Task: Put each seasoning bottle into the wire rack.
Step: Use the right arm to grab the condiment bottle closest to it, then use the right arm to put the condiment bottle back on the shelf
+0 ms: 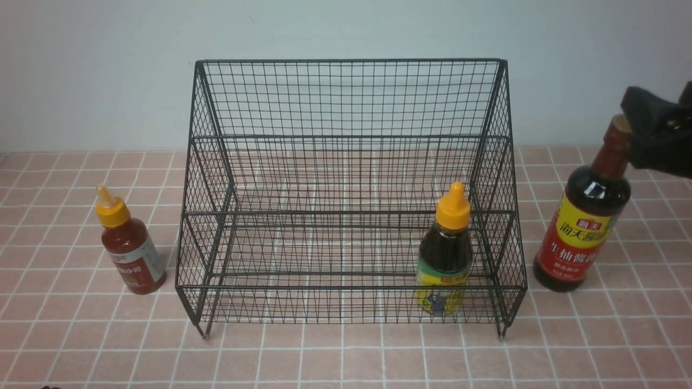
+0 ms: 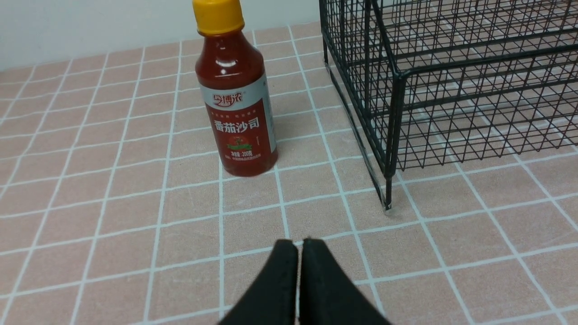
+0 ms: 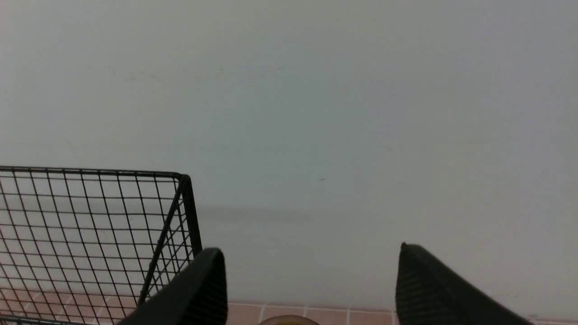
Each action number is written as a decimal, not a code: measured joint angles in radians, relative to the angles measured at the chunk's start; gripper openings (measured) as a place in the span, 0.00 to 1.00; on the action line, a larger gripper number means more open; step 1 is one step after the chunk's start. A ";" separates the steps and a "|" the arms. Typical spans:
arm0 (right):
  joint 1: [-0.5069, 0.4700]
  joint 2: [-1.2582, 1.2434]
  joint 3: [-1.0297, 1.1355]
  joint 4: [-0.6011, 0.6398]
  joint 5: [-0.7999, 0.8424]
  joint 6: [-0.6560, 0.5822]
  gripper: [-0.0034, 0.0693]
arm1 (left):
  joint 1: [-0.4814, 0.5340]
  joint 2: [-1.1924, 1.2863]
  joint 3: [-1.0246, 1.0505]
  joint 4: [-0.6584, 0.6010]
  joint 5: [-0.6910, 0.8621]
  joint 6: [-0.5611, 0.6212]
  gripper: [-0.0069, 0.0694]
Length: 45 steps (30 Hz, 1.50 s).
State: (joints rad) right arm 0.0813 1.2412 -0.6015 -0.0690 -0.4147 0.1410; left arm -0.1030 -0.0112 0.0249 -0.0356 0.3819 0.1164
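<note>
The orange-capped dark squeeze bottle (image 1: 446,254) stands in the black wire-mesh rack (image 1: 346,97). The red yellow-capped sauce bottle (image 1: 132,251) stands toward the bench's left edge, the tall dark soy bottle (image 1: 581,237) toward its right. The left gripper (image 2: 300,243) is pinched together; the right gripper (image 3: 311,253) is spread at the soy cap.

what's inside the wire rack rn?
Inside the wire rack: only the dark squeeze bottle, upright in the lower front tier near the right end. The red sauce bottle and the soy bottle stand outside, one each side. The open mesh hides nothing.

Front camera head-on to the wire rack (image 1: 346,136), also in both wrist views: left low, right high toward wall (image 3: 316,90).
</note>
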 joint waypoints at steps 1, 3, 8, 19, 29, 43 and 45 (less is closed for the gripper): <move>0.000 0.017 0.000 0.000 -0.018 0.015 0.68 | 0.000 0.000 0.000 0.000 0.000 0.000 0.08; 0.001 0.036 0.000 -0.004 -0.038 0.035 0.68 | 0.000 0.000 0.000 0.000 0.000 0.000 0.08; 0.001 0.086 0.000 -0.015 -0.067 0.076 0.68 | 0.000 0.000 0.000 0.000 0.000 0.000 0.08; 0.001 0.183 0.000 -0.059 -0.071 0.075 0.43 | 0.000 0.000 0.000 0.000 0.000 0.000 0.08; 0.001 0.039 -0.085 -0.149 0.085 0.060 0.42 | 0.000 0.000 0.000 0.000 0.000 0.000 0.08; 0.146 -0.075 -0.422 -0.370 0.090 0.331 0.42 | 0.000 0.000 0.000 0.000 0.000 0.000 0.08; 0.194 -0.045 -0.446 -0.381 0.089 0.340 0.42 | 0.000 0.000 0.000 0.000 0.000 0.000 0.08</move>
State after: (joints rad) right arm 0.2750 1.1961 -1.0472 -0.4495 -0.3261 0.4806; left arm -0.1030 -0.0112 0.0249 -0.0356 0.3819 0.1164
